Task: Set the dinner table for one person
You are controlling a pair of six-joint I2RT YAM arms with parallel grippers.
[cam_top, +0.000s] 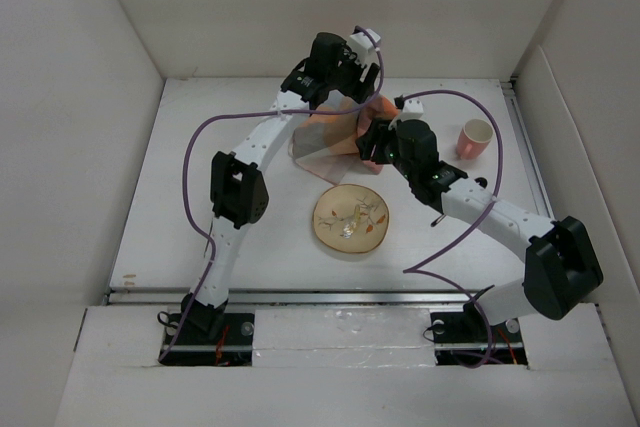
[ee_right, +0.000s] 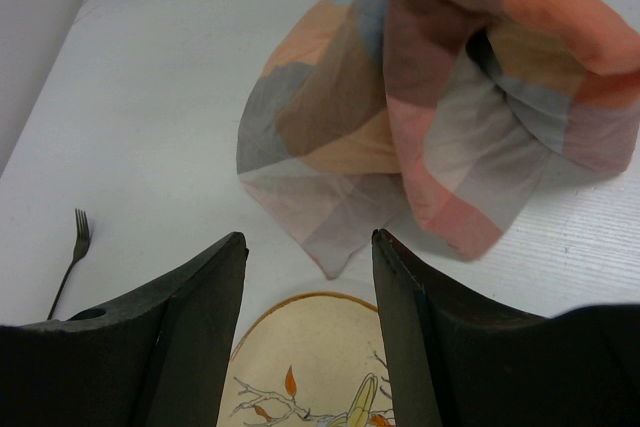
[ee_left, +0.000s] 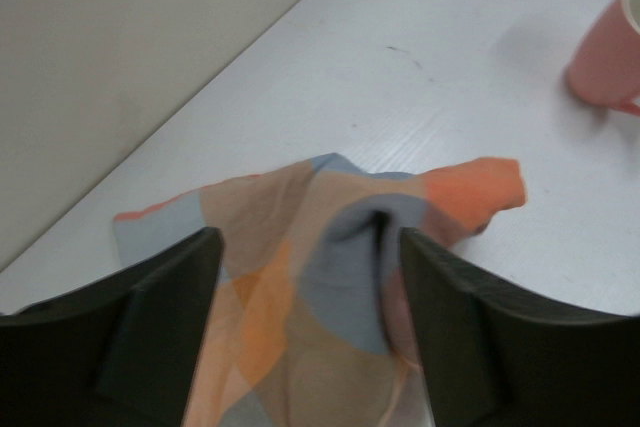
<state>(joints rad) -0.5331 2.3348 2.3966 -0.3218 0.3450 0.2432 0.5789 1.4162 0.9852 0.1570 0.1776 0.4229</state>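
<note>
White table (cam_top: pixel 200 217) spreads under everything in the top view, from the arm bases at the near edge to the far wall, with pale walls on either side.

Nearest on it is a cream plate (cam_top: pixel 350 219) with a painted sprig, lying flat near the middle. In the right wrist view its rim sits just under the right gripper (ee_right: pixel 308 237). That gripper's jaws stand apart with nothing between them, and the gap frames the plate's edge and a corner of the cloth (ee_right: pixel 400 97). A fork (ee_right: pixel 70 259) lies on the table off to the left in that view, well apart from the plate, tines pointing away.

Just beyond the plate is the checked cloth, orange, blue and grey. It is bunched and folded on one side and spread thinner toward the plate, where its lower corner is thin enough to see through.

Farther back, the left gripper (ee_left: pixel 308 237) is over the cloth. Its jaws are wide apart with the crumpled cloth running between them, not pinched. Whether the cloth touches either finger cannot be told.

At the far right a pink cup (cam_top: pixel 476 137) stands upright, apart from the cloth.
</note>
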